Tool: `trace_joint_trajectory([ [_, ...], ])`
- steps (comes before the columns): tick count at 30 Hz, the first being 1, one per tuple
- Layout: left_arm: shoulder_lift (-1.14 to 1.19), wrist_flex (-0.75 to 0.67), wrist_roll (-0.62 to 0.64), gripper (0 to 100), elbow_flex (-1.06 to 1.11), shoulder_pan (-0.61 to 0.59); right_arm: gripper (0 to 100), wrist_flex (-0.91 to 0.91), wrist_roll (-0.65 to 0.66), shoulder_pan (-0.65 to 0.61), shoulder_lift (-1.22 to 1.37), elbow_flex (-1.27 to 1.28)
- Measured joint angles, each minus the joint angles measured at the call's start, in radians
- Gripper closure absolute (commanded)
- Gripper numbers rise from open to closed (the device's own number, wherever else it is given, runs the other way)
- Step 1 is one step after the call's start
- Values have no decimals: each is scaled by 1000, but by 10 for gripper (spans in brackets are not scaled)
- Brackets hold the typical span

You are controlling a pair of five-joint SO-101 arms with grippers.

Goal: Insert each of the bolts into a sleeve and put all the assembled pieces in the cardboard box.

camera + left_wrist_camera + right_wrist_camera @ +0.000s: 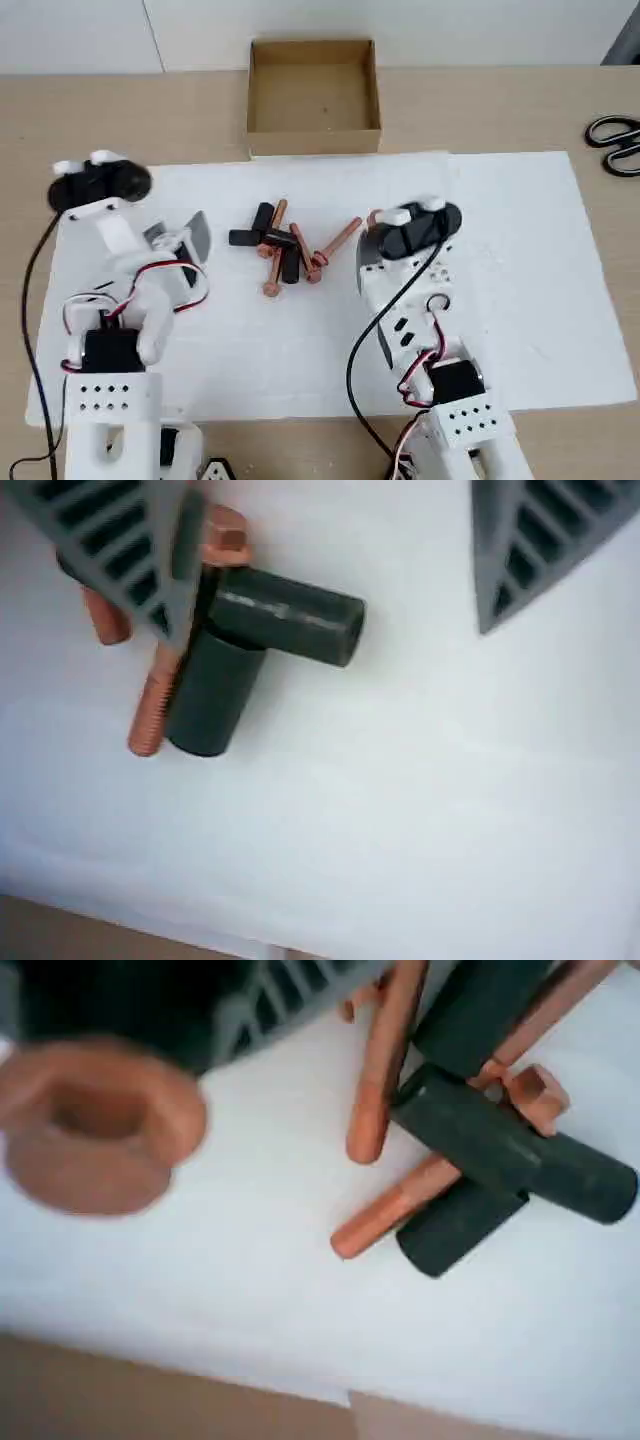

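Left gripper (182, 238): wide, empty. Sleeve (285, 615): on the paper sheet (520, 300), between its fingers (120, 550), long axis spanning the gap; I'd turn the wrist. Right gripper (372, 228): holds a bolt (100, 1125).

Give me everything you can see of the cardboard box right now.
The cardboard box is plain brown card, roughly square, open-topped, with low upright walls. It sits level on the wooden table, at the far edge of the white sheet, beyond the pile of bolts and sleeves. Its floor is bare: no assembled pieces inside. Nothing from the pile touches it.
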Motion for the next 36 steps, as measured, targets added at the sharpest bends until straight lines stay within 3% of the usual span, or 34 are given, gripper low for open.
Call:
trace_joint_trajectory([
  [7,0,3,0,819,0,-35,995,11,17,6,264,-361],
  [23,-3,3,0,820,9,-35,995,12,17,11,1547,-1498],
  [28,-3,3,0,820,9,-35,995,12,17,20,1769,-1769],
  [36,-3,3,0,820,9,-35,995,12,17,43,2005,-1998],
])
